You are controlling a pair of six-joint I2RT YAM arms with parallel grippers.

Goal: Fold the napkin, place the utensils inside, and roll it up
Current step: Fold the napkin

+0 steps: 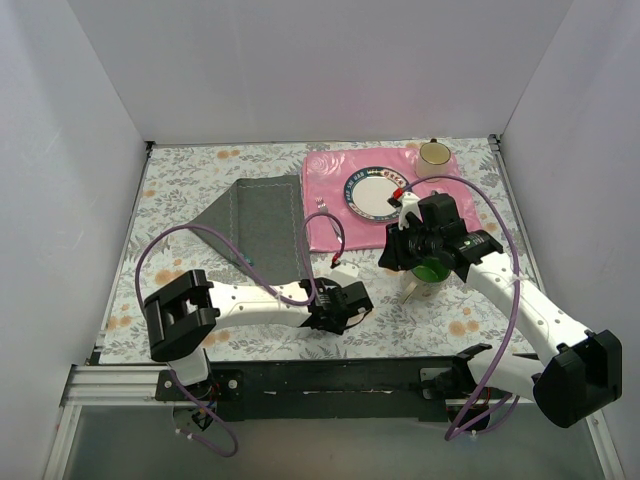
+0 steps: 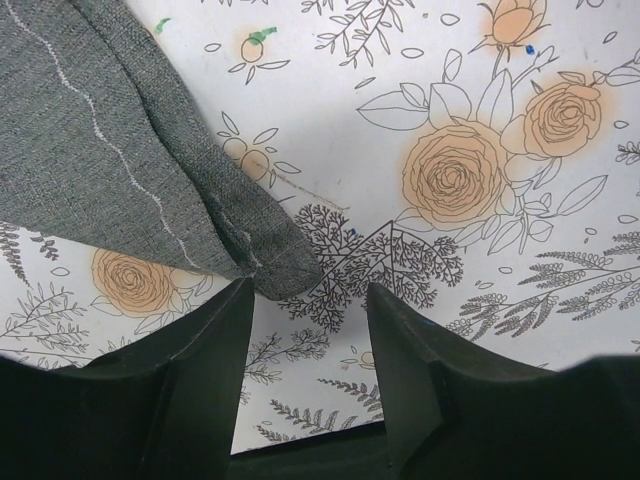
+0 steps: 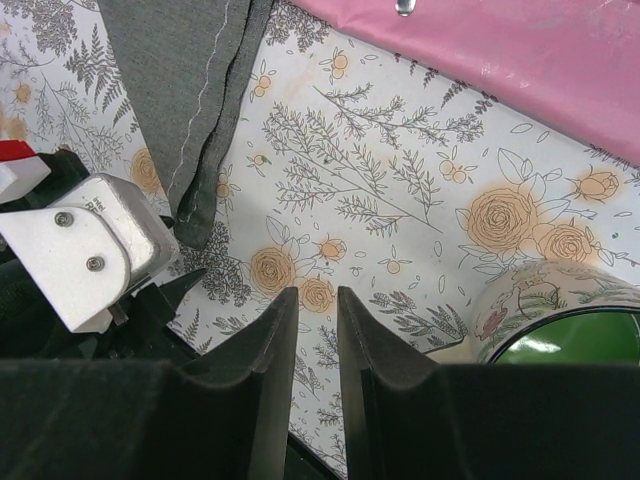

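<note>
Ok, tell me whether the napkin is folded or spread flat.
Folded. The napkin lies as a tapered wedge, not a square, and the right wrist view shows one layer over another along its edge.

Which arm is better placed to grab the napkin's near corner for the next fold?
Left. The left gripper, open, hovers right at the near corner of the napkin. The right gripper, empty too, hangs farther off beside the green cup.
</note>
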